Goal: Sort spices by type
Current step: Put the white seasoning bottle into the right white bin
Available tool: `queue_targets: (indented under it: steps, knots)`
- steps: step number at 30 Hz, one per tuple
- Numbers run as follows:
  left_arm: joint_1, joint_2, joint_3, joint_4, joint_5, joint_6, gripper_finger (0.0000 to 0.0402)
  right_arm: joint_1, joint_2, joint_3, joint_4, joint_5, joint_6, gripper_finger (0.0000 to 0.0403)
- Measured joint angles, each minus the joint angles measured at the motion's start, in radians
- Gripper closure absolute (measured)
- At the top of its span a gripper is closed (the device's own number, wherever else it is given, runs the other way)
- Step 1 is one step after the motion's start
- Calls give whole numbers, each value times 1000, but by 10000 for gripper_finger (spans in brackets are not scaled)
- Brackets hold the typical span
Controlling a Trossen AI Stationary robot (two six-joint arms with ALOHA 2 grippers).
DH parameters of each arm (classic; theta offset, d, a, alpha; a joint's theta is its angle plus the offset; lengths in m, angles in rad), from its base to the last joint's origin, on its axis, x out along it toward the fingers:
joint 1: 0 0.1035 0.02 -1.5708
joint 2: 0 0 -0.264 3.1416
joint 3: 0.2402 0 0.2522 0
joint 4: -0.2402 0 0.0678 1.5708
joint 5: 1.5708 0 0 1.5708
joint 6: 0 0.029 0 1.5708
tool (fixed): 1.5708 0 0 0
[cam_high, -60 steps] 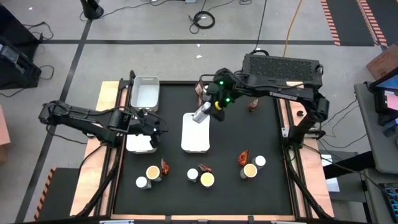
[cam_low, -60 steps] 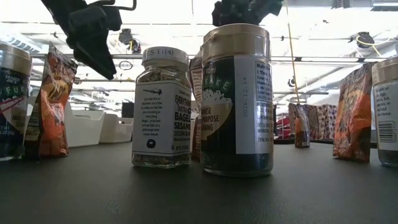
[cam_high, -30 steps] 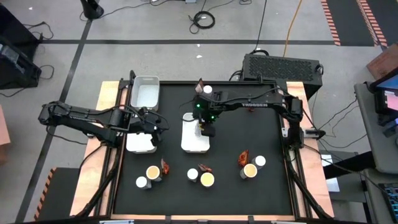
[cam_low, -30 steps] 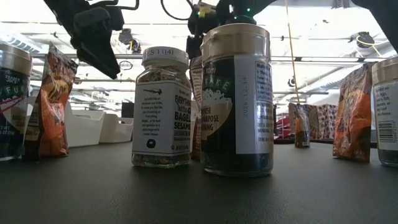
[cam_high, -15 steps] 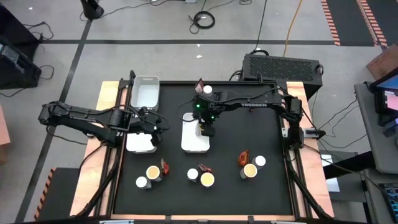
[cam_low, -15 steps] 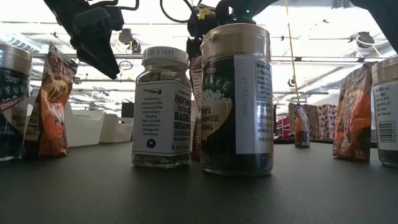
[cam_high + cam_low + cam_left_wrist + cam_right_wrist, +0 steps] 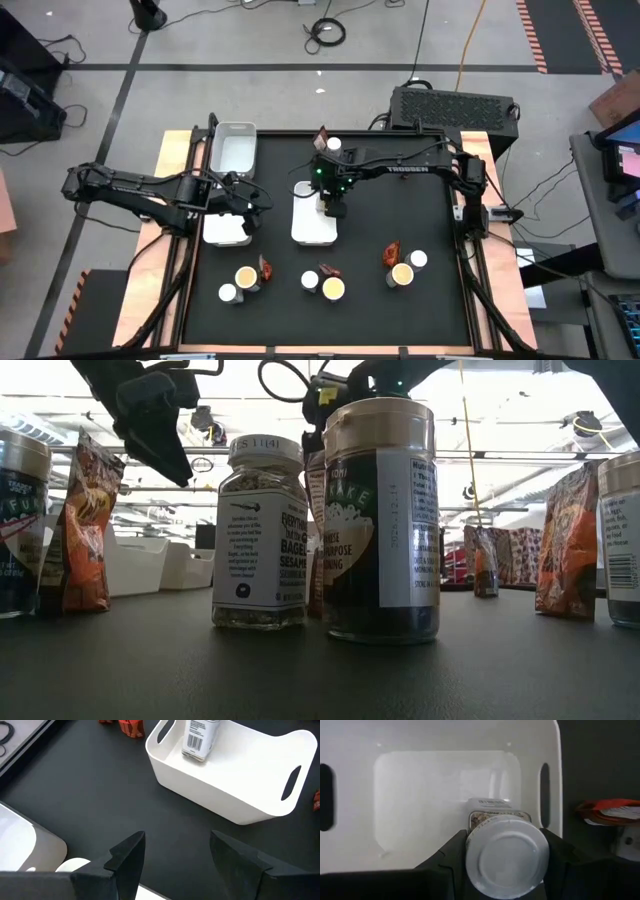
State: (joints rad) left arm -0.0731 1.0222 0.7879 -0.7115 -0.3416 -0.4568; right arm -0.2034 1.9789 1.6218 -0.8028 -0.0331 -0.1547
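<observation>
A white-capped jar (image 7: 506,855) stands upright inside the middle white tray (image 7: 312,232), with my right gripper (image 7: 333,203) shut on it from above. The left wrist view shows the same jar (image 7: 199,737) in that tray (image 7: 235,790). My left gripper (image 7: 175,855) hangs open over the black table, beside the left white tray (image 7: 224,232), touching nothing. Along the near edge stand yellow-topped jars (image 7: 245,277) (image 7: 333,289) (image 7: 402,274), white-capped jars (image 7: 228,293) (image 7: 418,259) and reddish packets (image 7: 265,268) (image 7: 390,254). My right gripper pinches the jar between its two fingers (image 7: 451,860), one on each side of the white cap's rim (image 7: 471,854). The fingers come from above, pointing steeply down. The jar is upright with its bottom (image 7: 194,754) low inside the tray; whether it rests on the floor, I cannot tell.
A grey-white tray (image 7: 232,150) sits at the far left. A packet (image 7: 320,140) and a white-capped jar (image 7: 334,144) stand at the far edge behind the middle tray. In the low view two jars fill the foreground.
Two seconds back my right gripper held the jar slanting over the middle tray's far end. It has since swung toward the near edge over the tray, with the jar now upright inside it. In the last second it has only tipped slightly.
</observation>
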Motion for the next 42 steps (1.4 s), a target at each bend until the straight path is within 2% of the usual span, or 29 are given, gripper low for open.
queue_targets:
  steps: [2,10,20,25,33,35,39,42]
  knots:
    - [0,0,0,0,0,0,175,0,0,0,0,38,-9,257]
    - [0,0,0,0,0,-1,175,-7,0,0,-3,32,-30,253]
    - [0,0,0,1,0,-6,175,-7,0,0,-19,33,-37,176]
    - [0,0,0,1,0,-6,175,-7,0,6,-14,33,-45,159]
    - [0,0,0,7,5,-3,175,-4,0,143,-130,33,-67,161]
    - [0,0,0,26,46,20,175,0,0,203,-188,33,-68,161]
    - [-2,0,13,44,191,73,175,19,0,316,-287,22,-57,161]
    - [-20,-1,41,45,247,73,175,46,0,372,-346,-37,-46,161]
